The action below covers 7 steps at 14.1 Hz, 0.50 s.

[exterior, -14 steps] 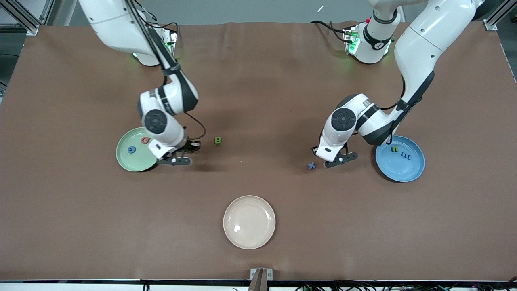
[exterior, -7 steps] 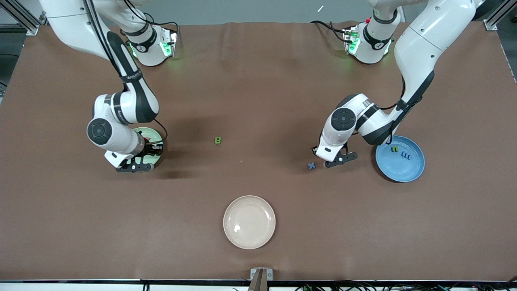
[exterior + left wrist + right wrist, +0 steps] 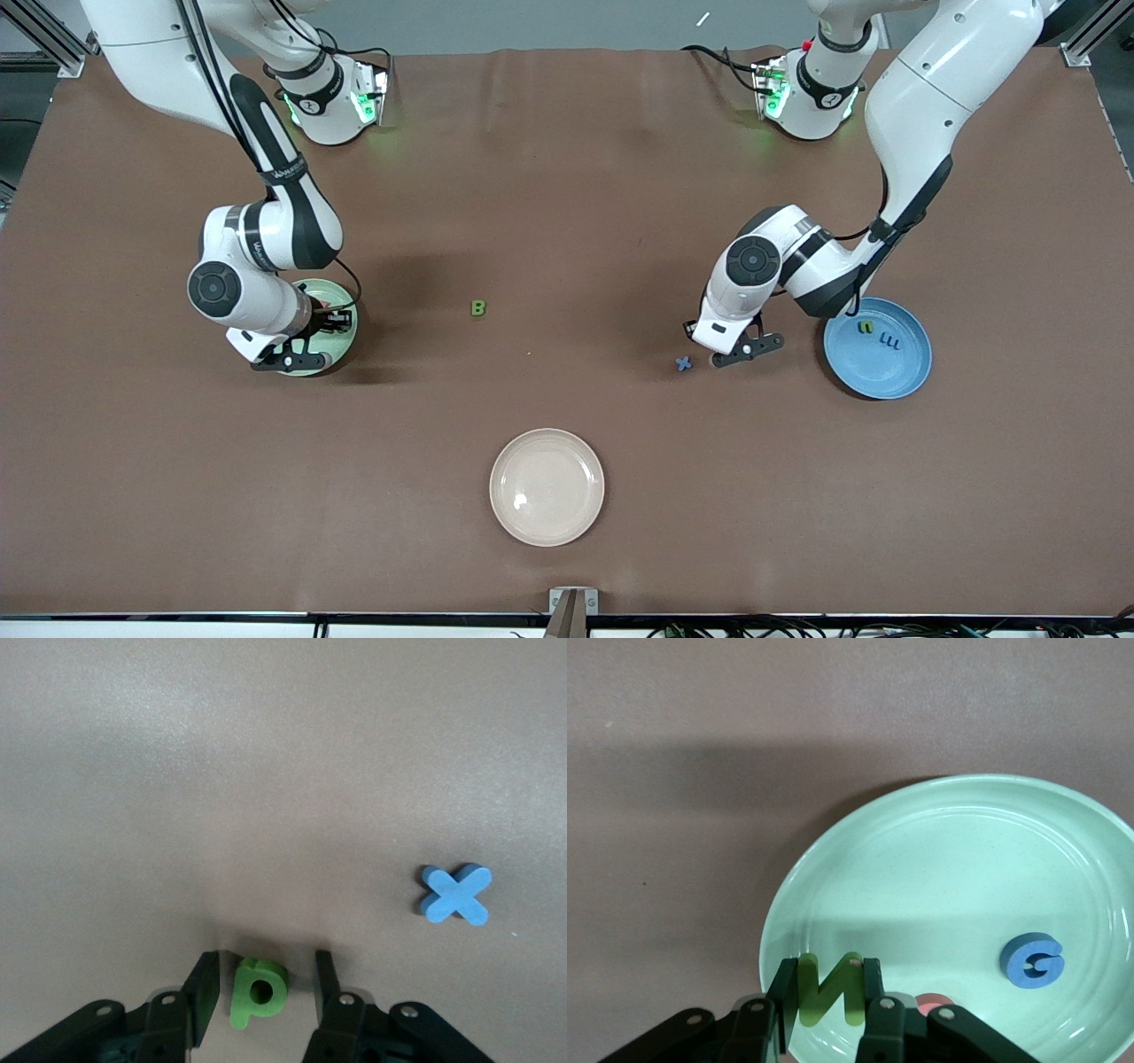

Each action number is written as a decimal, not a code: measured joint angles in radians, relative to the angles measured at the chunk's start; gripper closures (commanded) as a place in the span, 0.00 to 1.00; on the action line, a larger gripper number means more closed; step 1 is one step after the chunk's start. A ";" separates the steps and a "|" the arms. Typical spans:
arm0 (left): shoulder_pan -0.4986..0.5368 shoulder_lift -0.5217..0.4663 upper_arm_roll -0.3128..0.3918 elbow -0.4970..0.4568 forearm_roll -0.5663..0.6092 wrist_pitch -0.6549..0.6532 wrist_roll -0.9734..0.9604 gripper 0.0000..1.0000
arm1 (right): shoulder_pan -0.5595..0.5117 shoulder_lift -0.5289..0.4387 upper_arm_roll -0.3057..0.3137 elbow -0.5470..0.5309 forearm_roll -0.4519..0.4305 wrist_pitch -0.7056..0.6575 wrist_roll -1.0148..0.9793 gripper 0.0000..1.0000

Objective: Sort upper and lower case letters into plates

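Here right fingers point(image 3: 824, 997) clamp green N point(image 3: 826, 988) over the pale green plate's rim point(image 3: 780, 904); left fingers point(image 3: 259, 992) straddle p point(image 3: 257, 990), apart.

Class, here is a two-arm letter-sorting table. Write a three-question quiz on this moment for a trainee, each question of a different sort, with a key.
1. True or false: the green B lies in the cream plate.
2. Which letter is the right gripper shut on over the pale green plate? A) blue G B) green N C) pink Q
3. Fill in: the blue x lies on the ____, beside the left gripper, whose fingers stand on either side of the green p.

Key: 1 false, it lies on the bare table; 2 B, the green N, while the blue G lies in the plate; 3 table.
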 measured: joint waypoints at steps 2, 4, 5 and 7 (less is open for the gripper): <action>0.000 -0.001 -0.001 -0.001 0.000 0.000 0.000 0.49 | -0.002 0.008 0.000 -0.002 0.000 0.000 0.000 0.96; 0.000 -0.001 -0.002 -0.002 0.000 0.000 0.000 0.49 | -0.015 0.019 0.000 -0.005 0.000 0.000 0.000 0.84; 0.000 -0.001 -0.005 -0.004 0.000 0.000 0.000 0.49 | -0.023 0.024 0.000 -0.007 0.000 0.000 0.000 0.79; 0.000 -0.001 -0.008 -0.007 0.000 0.000 0.000 0.50 | -0.036 0.031 0.000 -0.007 0.000 0.001 0.000 0.39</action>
